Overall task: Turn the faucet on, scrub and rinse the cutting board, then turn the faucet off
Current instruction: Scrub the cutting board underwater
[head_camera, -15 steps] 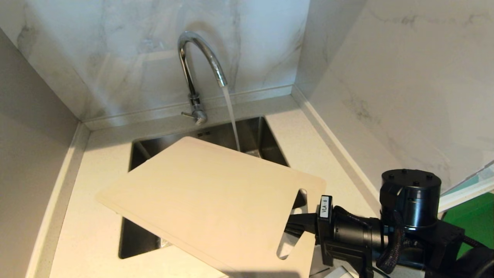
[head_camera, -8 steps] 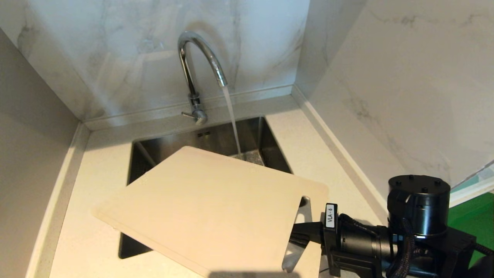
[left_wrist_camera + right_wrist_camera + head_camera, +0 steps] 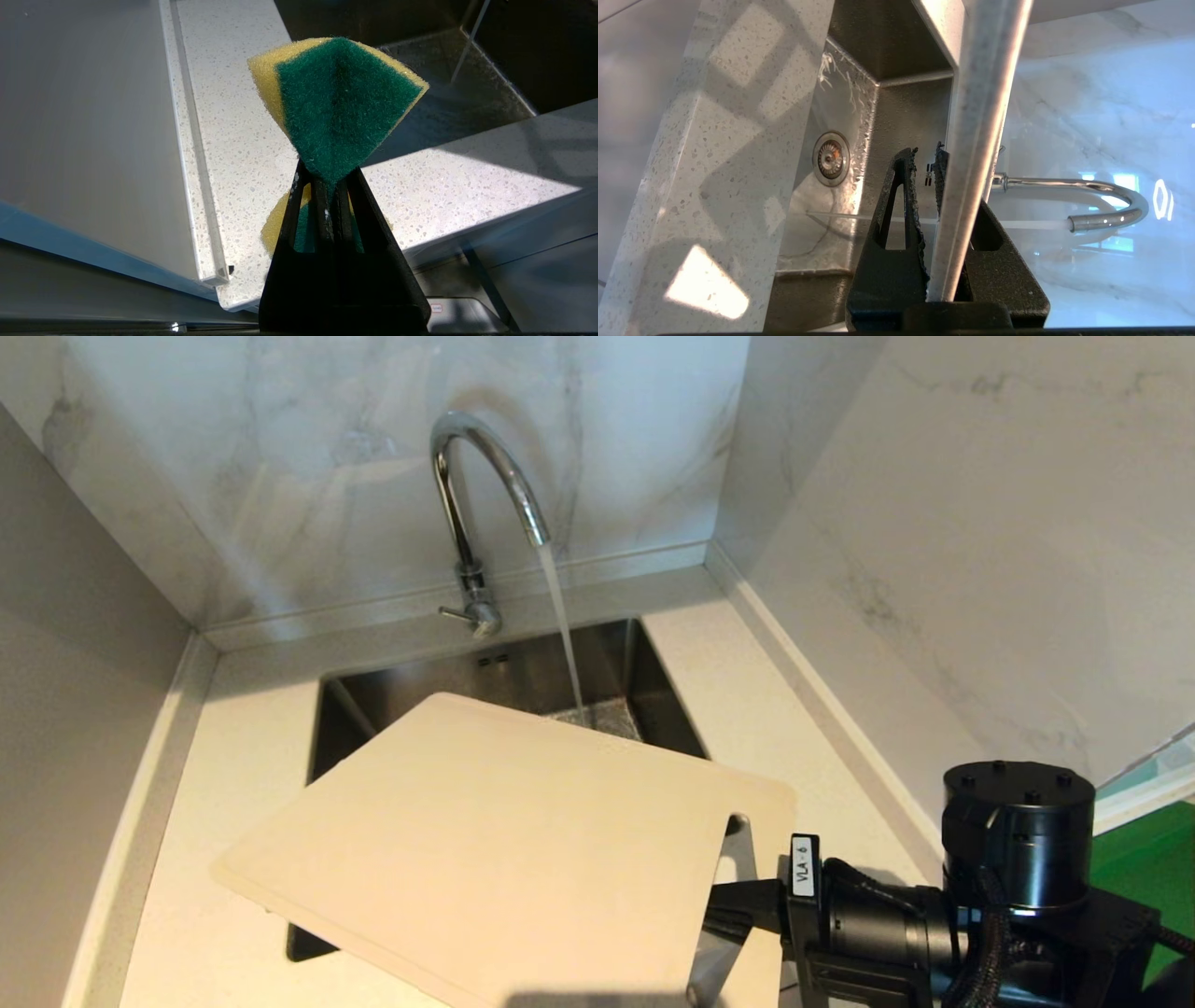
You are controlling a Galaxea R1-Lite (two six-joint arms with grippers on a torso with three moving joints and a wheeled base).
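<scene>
Right now my right tool (image 3: pixel 724 915) is clamped on the handle end of the cutting board (image 3: pixel 504 840), held nearly flat over the sink (image 3: pixel 611 653). Water runs from the faucet (image 3: pixel 485 485), falling just past the board's far edge. Rinsing is in hand; next I judge the board must go forward under the stream. Its long axis runs from my right tool toward the left. My left tool (image 3: pixel 329 186) pinches a sponge (image 3: pixel 336 102).

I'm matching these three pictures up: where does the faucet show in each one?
Head view: the tall shiny chrome gooseneck faucet stands behind the steel sink, water running.
Left wrist view: not in it.
Right wrist view: lying sideways, beyond the pale beige cutting board's edge.
Shared landmark: the dark steel sink.
</scene>
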